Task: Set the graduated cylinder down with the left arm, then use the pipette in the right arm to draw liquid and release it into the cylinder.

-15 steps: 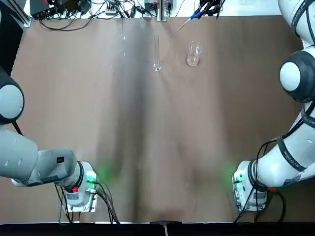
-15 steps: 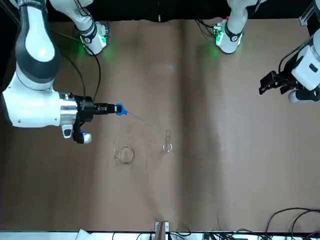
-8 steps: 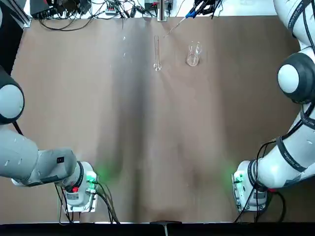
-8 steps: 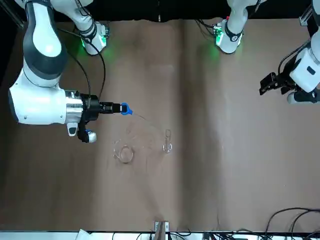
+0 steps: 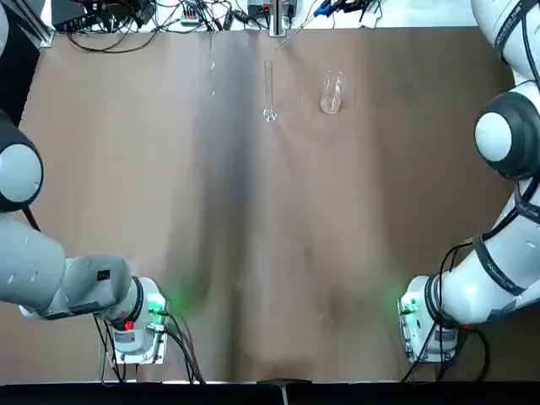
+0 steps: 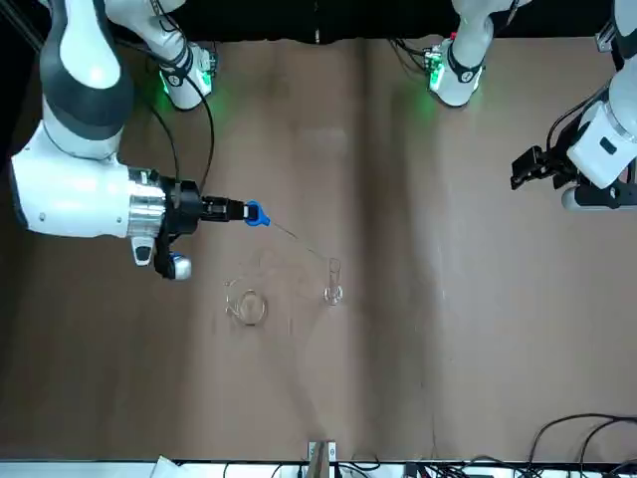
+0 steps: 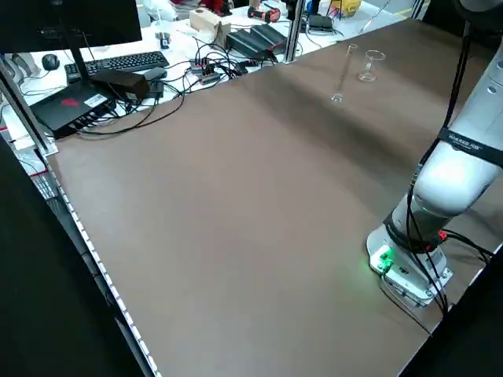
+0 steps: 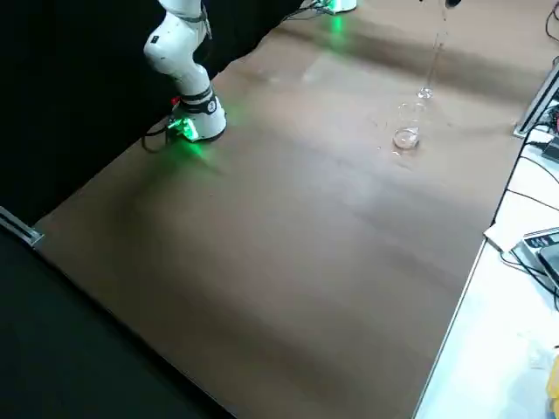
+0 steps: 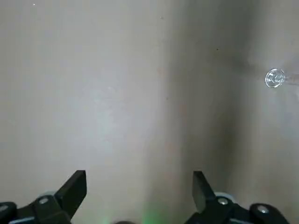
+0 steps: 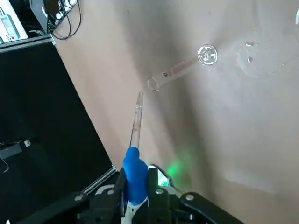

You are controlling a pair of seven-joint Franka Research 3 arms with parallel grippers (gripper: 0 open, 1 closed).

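Note:
The graduated cylinder (image 5: pixel 269 89) stands upright on the brown table (image 5: pixel 253 253) at its far middle, near the middle of the front view (image 6: pixel 332 281). My right gripper (image 6: pixel 225 210) is shut on the pipette (image 6: pixel 256 214) by its blue bulb (image 10: pixel 135 173). It holds the pipette slanted, with the stem's tip (image 10: pixel 139 96) close beside the cylinder's mouth (image 10: pixel 153 83). A short clear beaker (image 6: pixel 247 305) stands on the right-arm side of the cylinder. My left gripper (image 6: pixel 528 169) hangs open and empty far off at the table's left side, its fingers (image 9: pixel 77 185) spread wide.
Cables, a keyboard and boxes (image 7: pixel 196 47) crowd the bench beyond the table's far edge. Both arm bases glow green at the near edge (image 5: pixel 156 305), and a metal post (image 5: pixel 277 17) stands at the far edge behind the cylinder.
My right gripper has carried the pipette a little up and toward the cylinder, keeping the stem's tip near the cylinder's mouth. The left gripper shifted only slightly.

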